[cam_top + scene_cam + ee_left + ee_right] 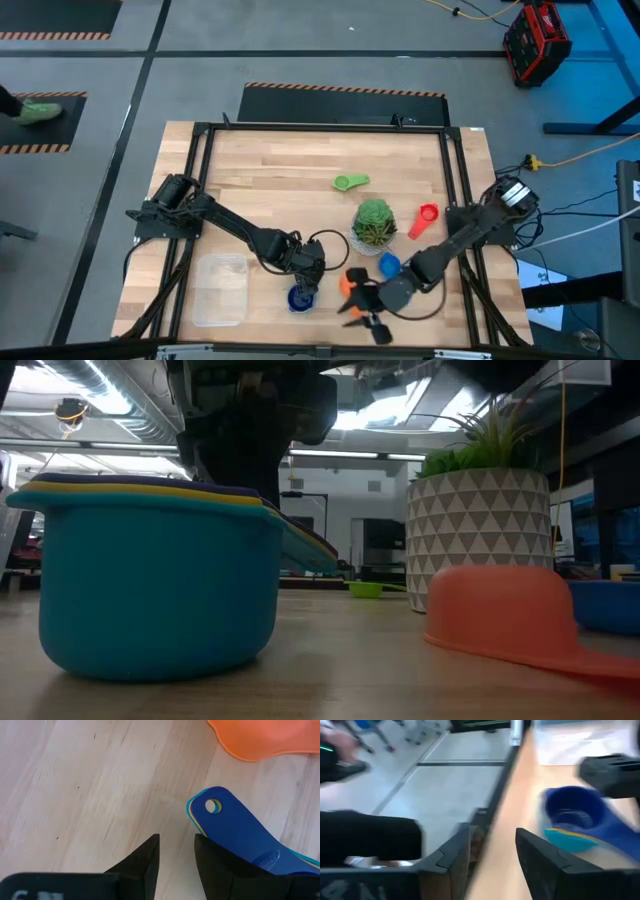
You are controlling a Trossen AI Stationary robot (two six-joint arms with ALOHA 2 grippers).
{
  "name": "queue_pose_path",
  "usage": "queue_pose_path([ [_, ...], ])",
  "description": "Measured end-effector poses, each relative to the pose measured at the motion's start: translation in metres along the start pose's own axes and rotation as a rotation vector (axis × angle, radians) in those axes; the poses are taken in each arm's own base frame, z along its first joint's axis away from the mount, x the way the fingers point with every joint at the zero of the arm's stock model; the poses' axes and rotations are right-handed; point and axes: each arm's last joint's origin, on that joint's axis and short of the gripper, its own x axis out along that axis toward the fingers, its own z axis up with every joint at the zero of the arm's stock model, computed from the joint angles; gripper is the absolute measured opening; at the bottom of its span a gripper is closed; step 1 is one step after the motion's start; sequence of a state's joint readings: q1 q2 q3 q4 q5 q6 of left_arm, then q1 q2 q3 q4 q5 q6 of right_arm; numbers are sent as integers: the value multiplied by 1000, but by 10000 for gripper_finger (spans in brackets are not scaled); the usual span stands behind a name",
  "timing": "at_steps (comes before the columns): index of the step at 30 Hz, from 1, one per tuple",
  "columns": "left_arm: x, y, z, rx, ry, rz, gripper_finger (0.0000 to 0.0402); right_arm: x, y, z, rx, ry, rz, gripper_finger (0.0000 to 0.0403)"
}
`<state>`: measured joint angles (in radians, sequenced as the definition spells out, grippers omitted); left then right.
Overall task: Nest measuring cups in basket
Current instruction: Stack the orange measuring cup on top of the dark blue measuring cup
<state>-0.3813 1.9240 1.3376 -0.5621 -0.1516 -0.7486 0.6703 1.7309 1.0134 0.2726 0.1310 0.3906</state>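
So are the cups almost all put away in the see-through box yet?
No. A few cups are nested in a blue stack on the table, beside the left gripper, jaws open. The right gripper holds nothing. The clear plastic basket looks empty. The orange, small blue, red and green cups lie loose.

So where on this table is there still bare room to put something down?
The far half of the table is mostly bare wood, with only a green cup lying on it. The clear basket at the near left looks empty. It is crowded at the near middle: stacked blue cups, orange cup, plant, small blue cup, red cup and both arms.
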Motion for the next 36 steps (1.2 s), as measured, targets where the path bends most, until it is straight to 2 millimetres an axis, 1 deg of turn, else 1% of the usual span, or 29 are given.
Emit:
queue_pose_path([
  [5,0,0,0,0,-1,0,115,-16,21,3,59,3,59,163],
  [9,0,0,0,0,-2,0,115,-21,28,4,76,13,120,163],
  [14,0,0,0,-1,-5,0,115,-21,30,3,78,48,182,163],
  [31,0,0,0,-1,-5,0,115,-20,28,4,89,47,182,164],
  [33,0,0,0,-1,-5,0,115,-20,26,4,101,46,177,169],
  [36,0,0,0,-1,-6,0,115,-19,23,6,108,43,169,191],
])
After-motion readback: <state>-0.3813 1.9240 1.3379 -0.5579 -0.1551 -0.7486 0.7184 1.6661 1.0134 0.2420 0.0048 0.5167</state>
